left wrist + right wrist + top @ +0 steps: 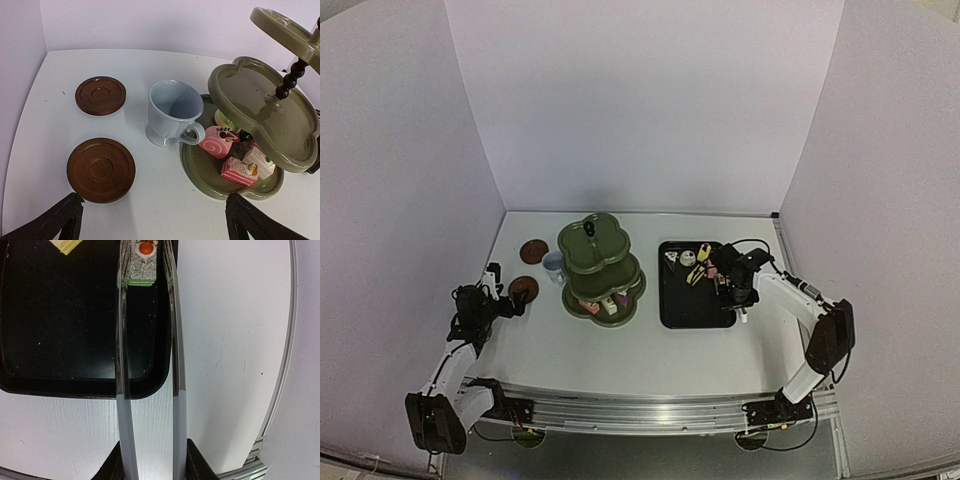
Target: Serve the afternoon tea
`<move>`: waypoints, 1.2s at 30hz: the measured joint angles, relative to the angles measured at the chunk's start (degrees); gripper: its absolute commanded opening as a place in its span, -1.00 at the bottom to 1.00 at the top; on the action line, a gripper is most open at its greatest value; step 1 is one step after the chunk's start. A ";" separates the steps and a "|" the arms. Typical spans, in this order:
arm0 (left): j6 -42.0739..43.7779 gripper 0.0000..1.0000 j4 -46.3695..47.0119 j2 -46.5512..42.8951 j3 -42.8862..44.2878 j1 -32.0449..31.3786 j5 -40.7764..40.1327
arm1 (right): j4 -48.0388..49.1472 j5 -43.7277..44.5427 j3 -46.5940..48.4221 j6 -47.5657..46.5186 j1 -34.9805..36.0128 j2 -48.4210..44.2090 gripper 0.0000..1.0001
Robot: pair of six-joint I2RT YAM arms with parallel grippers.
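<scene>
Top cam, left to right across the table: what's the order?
Near coaster and far coaster (same column, order between them unclear) → pale cup → olive-green tiered stand → black tray.

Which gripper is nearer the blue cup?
Left. The open left gripper hovers near the cup, by a coaster; the right gripper holds tongs over the tray, beyond the stand.

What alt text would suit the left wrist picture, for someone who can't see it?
A pale blue cup stands beside an olive-green tiered stand with small cakes on its bottom tier. Two round brown coasters lie bare to the left.
</scene>
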 measured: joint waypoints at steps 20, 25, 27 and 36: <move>0.00 0.99 -0.02 0.00 0.00 0.00 -0.02 | 2.31 -2.64 -1.47 0.80 -0.43 1.80 -0.90; 0.00 0.99 -0.04 0.00 0.00 0.00 -0.02 | 1.92 -4.06 -2.33 1.86 -0.45 -0.26 -0.94; 0.00 0.99 -0.04 -0.01 0.00 0.00 0.27 | 1.21 -5.21 -2.61 1.96 -0.44 -2.53 -0.97; 0.02 0.99 0.96 0.17 0.00 0.00 4.50 | 2.26 -11.35 2.95 -3.37 -0.43 -12.09 -1.00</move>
